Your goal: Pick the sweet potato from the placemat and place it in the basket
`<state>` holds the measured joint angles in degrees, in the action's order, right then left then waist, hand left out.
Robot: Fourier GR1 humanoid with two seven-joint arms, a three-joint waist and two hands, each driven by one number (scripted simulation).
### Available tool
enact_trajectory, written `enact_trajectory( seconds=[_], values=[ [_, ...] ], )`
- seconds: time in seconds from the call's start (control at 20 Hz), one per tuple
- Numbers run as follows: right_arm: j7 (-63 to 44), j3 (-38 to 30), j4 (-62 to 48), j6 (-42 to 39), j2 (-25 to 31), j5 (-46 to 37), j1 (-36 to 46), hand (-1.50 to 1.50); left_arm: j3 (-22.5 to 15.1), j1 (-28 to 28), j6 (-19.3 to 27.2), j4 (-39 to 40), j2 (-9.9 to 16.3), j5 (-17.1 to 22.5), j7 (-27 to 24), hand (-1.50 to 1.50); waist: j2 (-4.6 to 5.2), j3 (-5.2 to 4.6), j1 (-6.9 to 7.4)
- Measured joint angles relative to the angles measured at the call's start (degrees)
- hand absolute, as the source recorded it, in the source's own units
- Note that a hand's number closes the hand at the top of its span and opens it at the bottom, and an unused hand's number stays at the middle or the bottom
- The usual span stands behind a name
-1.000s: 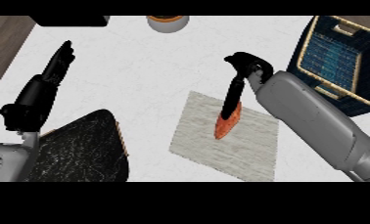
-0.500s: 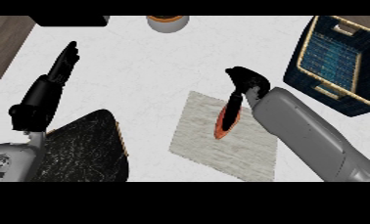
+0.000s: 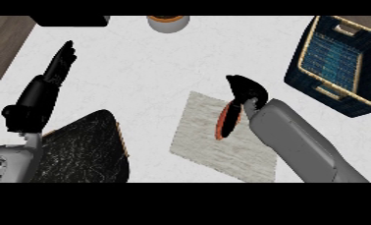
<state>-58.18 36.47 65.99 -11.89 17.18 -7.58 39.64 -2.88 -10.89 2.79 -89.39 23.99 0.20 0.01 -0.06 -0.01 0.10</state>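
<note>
The right hand (image 3: 245, 91) is down on the sweet potato (image 3: 225, 122), fingers curling over it though not plainly clasping. It lies on the placemat (image 3: 206, 133), long axis toward the table's far edge. The basket (image 3: 334, 62) waits at the far right corner. The left hand (image 3: 56, 70) rests open.

1 sweet potato (image 3: 223, 123), 1 placemat (image 3: 199, 138), 1 basket (image 3: 340, 62), 2 hands.

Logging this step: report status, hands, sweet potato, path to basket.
Right hand down over sweet potato, fingers curling round it. Potato on placemat, not lifted. Left hand open, resting at left. Bare counter to basket.
</note>
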Motion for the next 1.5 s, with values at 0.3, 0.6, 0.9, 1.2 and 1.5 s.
enact_trajectory(
  seconds=[0.3, 0.6, 0.9, 1.2, 1.5],
  values=[
    [0.9, -2.5, -1.0, 0.0, -3.2, -4.7, -2.9, -1.5, 0.8, 0.3, -1.3, -0.2, -1.6, -1.6, -0.1, 0.0, 0.04, 0.0, 0.01],
    [1.5, -4.6, 0.4, -1.2, -4.8, -8.4, -6.5, -1.5, 2.8, -1.3, -3.1, 1.7, -2.4, -2.5, -0.4, 0.0, 0.04, 0.0, -0.1],
    [3.0, -7.3, -2.2, -2.2, -6.6, -12.2, -8.4, -1.5, 4.0, -0.1, -4.3, 1.0, -3.3, -3.8, -1.4, 0.0, 0.05, 0.02, 0.01],
    [4.2, -10.6, -3.4, -3.5, -8.8, -16.0, -9.7, 1.5, 5.7, -1.0, -5.7, 1.2, -4.4, -4.7, -0.6, 0.0, -0.02, -0.04, 0.0],
    [8.0, -12.6, -5.5, -1.9, -9.8, -20.3, -9.9, 1.5, 6.1, -0.9, -6.3, 1.2, -5.5, -5.7, -1.0, 0.0, -0.82, -0.56, 0.01]
  ],
)
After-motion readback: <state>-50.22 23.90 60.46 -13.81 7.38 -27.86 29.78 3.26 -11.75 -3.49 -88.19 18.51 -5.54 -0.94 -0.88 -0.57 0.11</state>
